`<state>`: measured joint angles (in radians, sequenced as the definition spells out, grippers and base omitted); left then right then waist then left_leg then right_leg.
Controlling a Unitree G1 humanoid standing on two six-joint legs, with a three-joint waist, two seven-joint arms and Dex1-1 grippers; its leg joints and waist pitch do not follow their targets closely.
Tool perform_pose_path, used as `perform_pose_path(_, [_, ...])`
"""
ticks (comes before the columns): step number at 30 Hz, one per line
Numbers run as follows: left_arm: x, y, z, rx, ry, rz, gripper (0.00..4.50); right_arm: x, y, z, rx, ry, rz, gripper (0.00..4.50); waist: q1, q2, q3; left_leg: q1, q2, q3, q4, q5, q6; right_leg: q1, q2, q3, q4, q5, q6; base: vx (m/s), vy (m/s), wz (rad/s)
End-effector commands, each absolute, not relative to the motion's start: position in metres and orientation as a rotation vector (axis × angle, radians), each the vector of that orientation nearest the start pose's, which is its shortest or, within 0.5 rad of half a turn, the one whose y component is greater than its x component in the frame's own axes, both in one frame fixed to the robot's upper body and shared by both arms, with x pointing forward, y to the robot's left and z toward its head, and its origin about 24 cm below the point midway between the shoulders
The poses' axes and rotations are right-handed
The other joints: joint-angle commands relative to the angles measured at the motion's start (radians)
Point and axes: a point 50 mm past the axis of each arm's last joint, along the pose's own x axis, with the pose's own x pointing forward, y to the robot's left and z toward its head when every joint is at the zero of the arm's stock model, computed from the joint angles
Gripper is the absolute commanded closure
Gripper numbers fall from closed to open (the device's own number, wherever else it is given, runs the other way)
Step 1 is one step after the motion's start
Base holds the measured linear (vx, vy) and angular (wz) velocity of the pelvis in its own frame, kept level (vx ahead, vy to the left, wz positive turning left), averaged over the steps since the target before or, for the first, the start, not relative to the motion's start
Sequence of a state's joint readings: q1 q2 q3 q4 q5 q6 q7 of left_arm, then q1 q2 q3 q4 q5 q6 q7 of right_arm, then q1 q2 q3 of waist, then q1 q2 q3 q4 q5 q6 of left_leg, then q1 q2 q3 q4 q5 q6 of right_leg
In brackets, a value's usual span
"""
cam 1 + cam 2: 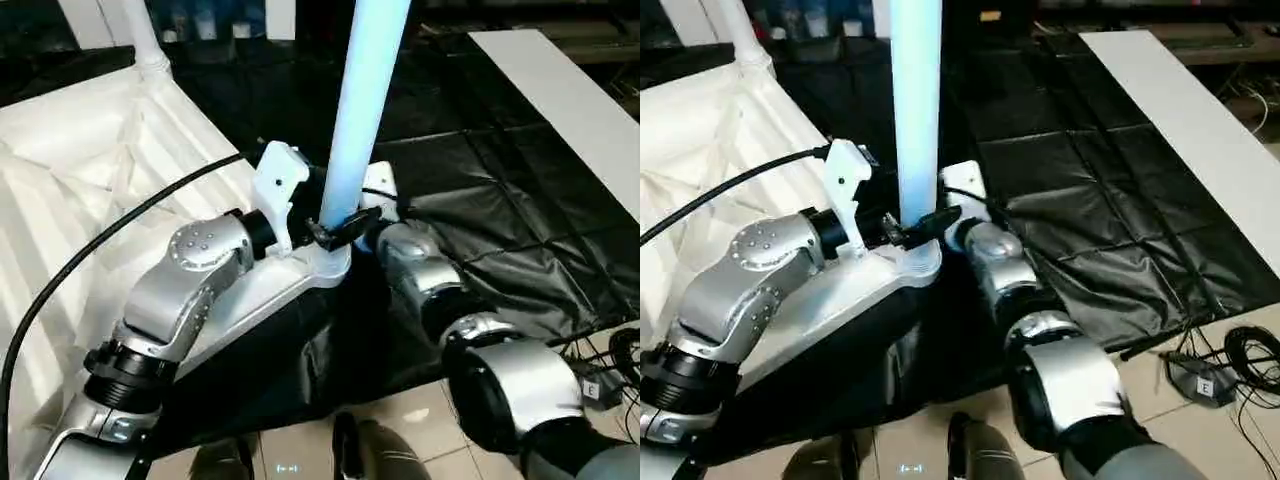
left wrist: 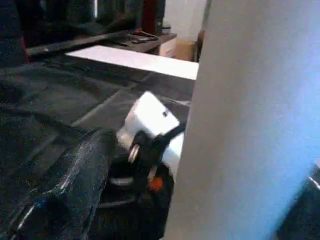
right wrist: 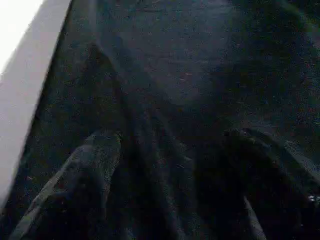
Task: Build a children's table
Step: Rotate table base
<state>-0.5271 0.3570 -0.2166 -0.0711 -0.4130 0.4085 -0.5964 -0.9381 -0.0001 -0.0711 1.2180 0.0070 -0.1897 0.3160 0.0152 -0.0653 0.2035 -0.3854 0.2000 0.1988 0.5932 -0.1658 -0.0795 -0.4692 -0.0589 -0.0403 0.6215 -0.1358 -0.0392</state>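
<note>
The children's table top [image 1: 80, 180] lies upside down at the left, ribbed underside up. One white leg [image 1: 360, 100] stands upright in its near right corner socket [image 1: 325, 265]. Another leg [image 1: 140, 35] stands in the far corner. My left gripper [image 1: 318, 235] is at the base of the near leg from the left, open; in the left wrist view the leg [image 2: 260, 125] rises close beside its finger [image 2: 55, 195], with a gap between. My right gripper [image 1: 355, 222] comes to the same base from the right, open, with only dark cloth between its fingers [image 3: 85, 190].
Black cloth [image 1: 480, 180] covers the work table under and to the right of the table top. A long white board [image 1: 570, 100] lies at the far right. Cables and a small box [image 1: 1205, 380] lie on the tiled floor at the near right. A black cable [image 1: 100, 245] runs over my left arm.
</note>
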Motion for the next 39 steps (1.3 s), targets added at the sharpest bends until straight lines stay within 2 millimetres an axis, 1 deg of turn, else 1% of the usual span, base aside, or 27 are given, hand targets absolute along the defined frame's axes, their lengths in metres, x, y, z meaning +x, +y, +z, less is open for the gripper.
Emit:
perform_pose_path(1, [0.301, 0.098, 0.157, 0.069, -0.054, -0.975, 0.01, 0.384, -0.082, 0.077, -0.029, 0.095, 0.489, 0.67, 0.01, 0.021, -0.133, 0.016, 0.021, -0.005, -0.054, -0.146, 0.043, 0.092, -0.063, 0.046, -0.044, -0.118, -0.269, 0.0, 0.0, 0.0])
perform_pose_path(6, [0.293, 0.104, 0.148, 0.07, 0.004, -0.931, 0.01, 0.38, -0.109, 0.084, -0.017, 0.011, 0.5, 0.67, 0.024, 0.023, -0.153, 0.017, 0.022, -0.002, -0.042, -0.129, 0.067, 0.093, -0.058, 0.045, -0.039, -0.102, -0.267, 0.0, 0.0, 0.0])
perform_pose_path(8, [0.287, 0.107, 0.142, 0.069, 0.055, -0.946, 0.01, 0.378, -0.118, 0.087, -0.024, -0.004, 0.499, 0.67, 0.028, 0.033, -0.16, 0.017, 0.022, -0.004, -0.039, -0.14, 0.061, 0.096, -0.061, 0.044, -0.039, -0.133, -0.26, 0.0, 0.0, 0.0])
perform_pose_path(10, [0.281, 0.112, 0.132, 0.086, 0.121, -0.949, 0.01, 0.373, -0.129, 0.088, -0.058, -0.01, 0.507, 0.67, 0.032, 0.029, -0.165, 0.018, 0.021, -0.003, -0.038, -0.154, 0.046, 0.094, -0.054, 0.043, -0.046, -0.174, -0.229, 0.0, 0.0, 0.0])
perform_pose_path(11, [0.279, 0.113, 0.13, 0.092, 0.14, -0.951, 0.01, 0.371, -0.132, 0.088, -0.074, -0.007, 0.519, 0.67, 0.034, 0.038, -0.17, 0.02, 0.02, -0.004, -0.037, -0.165, 0.041, 0.093, -0.053, 0.042, -0.047, -0.194, -0.224, 0.0, 0.0, 0.0])
perform_pose_path(12, [0.278, 0.115, 0.127, 0.097, 0.159, -0.953, 0.01, 0.369, -0.134, 0.088, -0.089, -0.003, 0.531, 0.67, 0.036, 0.035, -0.172, 0.021, 0.017, -0.003, -0.036, -0.204, 0.025, 0.09, -0.049, 0.041, -0.06, -0.281, -0.188, 0.0, 0.0, 0.0])
perform_pose_path(14, [0.278, 0.121, 0.122, 0.192, 0.195, -0.93, 0.01, 0.363, -0.143, 0.087, -0.149, 0.024, 0.554, 0.67, 0.04, 0.04, -0.172, 0.023, 0.017, -0.006, -0.037, -0.23, 0.015, 0.086, -0.048, 0.04, -0.066, -0.341, -0.161, 0.0, 0.0, 0.0])
perform_pose_path(16, [0.278, 0.126, 0.118, 0.242, 0.219, -0.911, 0.01, 0.357, -0.151, 0.085, -0.206, 0.064, 0.572, 0.67, 0.037, 0.041, -0.168, 0.034, 0.012, -0.01, -0.037, -0.318, -0.01, 0.072, -0.048, 0.031, -0.095, -0.546, -0.086, 0.0, 0.0, 0.0])
perform_pose_path(20, [0.276, 0.132, 0.116, 0.242, 0.258, -0.891, 0.18, 0.347, -0.166, 0.085, -0.239, 0.117, 0.585, 0.67, 0.039, 0.038, -0.171, 0.035, 0.005, -0.017, -0.033, -0.341, -0.014, 0.069, -0.046, 0.02, -0.116, -0.683, -0.001, -0.017, 0.001, 0.0])
perform_pose_path(21, [0.273, 0.136, 0.111, 0.271, 0.33, -0.857, 0.18, 0.333, -0.18, 0.087, -0.267, 0.168, 0.614, 0.67, 0.037, 0.037, -0.171, 0.037, 0.002, -0.02, -0.031, -0.354, -0.016, 0.07, -0.04, 0.009, -0.126, -0.723, 0.033, 0.0, 0.0, 0.0])
perform_pose_path(22, [0.271, 0.137, 0.109, 0.286, 0.356, -0.853, 0.18, 0.326, -0.184, 0.088, -0.279, 0.194, 0.634, 0.67, 0.042, 0.04, -0.172, 0.039, 0.004, -0.022, -0.032, -0.357, -0.013, 0.067, -0.043, 0.009, -0.126, -0.723, 0.038, 0.0, 0.0, 0.0])
perform_pose_path(23, [0.269, 0.138, 0.108, 0.288, 0.371, -0.852, 0.28, 0.32, -0.187, 0.088, -0.289, 0.214, 0.649, 0.67, 0.037, 0.046, -0.167, 0.05, 0.005, -0.024, -0.035, -0.393, -0.005, 0.061, -0.039, -0.004, -0.14, -0.734, 0.039, 0.0, 0.0, 0.0])
perform_pose_path(24, [0.267, 0.136, 0.106, 0.257, 0.391, -0.85, 0.28, 0.315, -0.189, 0.087, -0.291, 0.237, 0.662, 0.67, 0.031, 0.048, -0.167, 0.045, 0.005, -0.032, -0.039, -0.417, -0.006, 0.074, -0.04, -0.021, -0.146, -0.737, 0.042, 0.0, 0.0, 0.0])
perform_pose_path(26, [0.263, 0.131, 0.104, 0.221, 0.412, -0.87, 0.46, 0.307, -0.191, 0.085, -0.301, 0.269, 0.68, 0.67, 0.026, 0.058, -0.169, 0.046, 0.008, -0.039, -0.044, -0.442, -0.003, 0.082, -0.044, -0.039, -0.157, -0.732, 0.044, -0.029, 0.057, -0.13])
perform_pose_path(27, [0.262, 0.128, 0.102, 0.212, 0.417, -0.877, 0.6, 0.304, -0.192, 0.083, -0.307, 0.278, 0.686, 0.67, 0.016, 0.075, -0.165, 0.053, 0.026, -0.056, -0.06, -0.527, 0.005, 0.1, -0.047, -0.073, -0.172, -0.685, 0.03, -0.04, 0.063, -0.15])
perform_pose_path(28, [0.261, 0.127, 0.102, 0.211, 0.418, -0.881, 0.67, 0.302, -0.192, 0.082, -0.311, 0.283, 0.69, 0.67, 0.008, 0.08, -0.161, 0.055, 0.038, -0.065, -0.074, -0.591, 0.005, 0.109, -0.042, -0.09, -0.172, -0.653, 0.025, -0.045, 0.053, -0.17])
perform_pose_path(29, [0.263, 0.125, 0.099, 0.232, 0.415, -0.874, 0.67, 0.301, -0.192, 0.08, -0.324, 0.293, 0.688, 0.67, 0.01, 0.095, -0.156, 0.019, 0.083, -0.089, -0.134, -0.74, -0.007, 0.16, -0.034, -0.093, -0.073, -0.501, -0.007, -0.045, 0.053, -0.17])
perform_pose_path(30, [0.264, 0.125, 0.097, 0.252, 0.413, -0.862, 0.67, 0.3, -0.191, 0.08, -0.334, 0.297, 0.686, 0.67, 0.062, 0.1, -0.15, -0.051, 0.099, -0.067, -0.192, -0.882, -0.026, 0.192, -0.031, -0.073, 0.097, -0.275, -0.04, -0.105, 0.024, -0.16])
perform_pose_path(31, [0.269, 0.123, 0.09, 0.305, 0.411, -0.827, 0.79, 0.298, -0.187, 0.081, -0.316, 0.299, 0.68, 0.67, 0.061, 0.056, -0.17, 0.025, 0.073, -0.036, -0.148, -0.777, 0.017, 0.137, -0.036, 0.01, 0.095, -0.404, -0.01, -0.047, -0.05, 0.0])
perform_pose_path(32, [0.272, 0.123, 0.088, 0.308, 0.412, -0.804, 0.79, 0.297, -0.184, 0.082, -0.304, 0.301, 0.681, 0.67, 0.061, 0.056, -0.17, 0.025, 0.073, -0.036, -0.148, -0.777, 0.017, 0.137, -0.036, 0.01, 0.095, -0.404, -0.01, -0.047, -0.05, 0.0])
perform_pose_path(33, [0.275, 0.122, 0.084, 0.316, 0.418, -0.775, 0.91, 0.296, -0.18, 0.083, -0.293, 0.304, 0.685, 0.67, 0.067, 0.005, -0.178, 0.057, -0.012, -0.039, 0.074, -0.282, -0.012, 0.054, -0.148, 0.064, -0.132, -1.095, 0.094, 0.045, -0.091, 0.0])
perform_pose_path(34, [0.276, 0.122, 0.084, 0.318, 0.419, -0.769, 1.0, 0.295, -0.179, 0.083, -0.292, 0.305, 0.686, 0.67, 0.077, 0.007, -0.181, 0.026, -0.005, -0.052, 0.06, -0.178, 0.002, 0.084, -0.156, 0.083, -0.127, -1.07, 0.092, 0.036, -0.059, -0.16])
perform_pose_path(35, [0.278, 0.123, 0.08, 0.341, 0.434, -0.757, 1.0, 0.294, -0.176, 0.083, -0.29, 0.308, 0.69, 0.67, 0.094, 0.024, -0.184, -0.001, 0.004, -0.054, 0.003, -0.12, -0.015, 0.1, -0.118, 0.05, -0.097, -0.893, 0.067, 0.036, -0.059, -0.16])
perform_pose_path(36, [0.28, 0.125, 0.077, 0.375, 0.431, -0.728, 1.09, 0.292, -0.173, 0.083, -0.289, 0.308, 0.692, 0.67, 0.095, 0.037, -0.198, 0.011, 0.008, -0.05, -0.02, -0.144, -0.029, 0.094, -0.078, 0.034, -0.073, -0.673, 0.027, 0.001, -0.054, -0.05])
perform_pose_path(37, [0.284, 0.126, 0.077, 0.391, 0.4, -0.688, 1.27, 0.291, -0.169, 0.083, -0.284, 0.291, 0.698, 0.67, 0.092, 0.045, -0.199, 0.014, 0.012, -0.051, -0.028, -0.16, -0.033, 0.094, -0.069, 0.032, -0.063, -0.576, -0.004, 0.0, 0.0, 0.0])
perform_pose_path(38, [0.286, 0.127, 0.078, 0.4, 0.378, -0.661, 1.35, 0.289, -0.166, 0.084, -0.28, 0.28, 0.702, 0.67, 0.088, 0.055, -0.197, 0.011, 0.013, -0.052, -0.033, -0.182, -0.034, 0.097, -0.061, 0.028, -0.06, -0.518, -0.026, 0.0, 0.0, 0.0])
perform_pose_path(39, [0.287, 0.126, 0.082, 0.366, 0.316, -0.644, 1.35, 0.287, -0.162, 0.086, -0.256, 0.254, 0.702, 0.67, 0.078, 0.062, -0.193, 0.013, 0.016, -0.056, -0.046, -0.289, -0.038, 0.101, -0.06, 0.019, -0.072, -0.535, -0.049, 0.0, 0.0, 0.0])
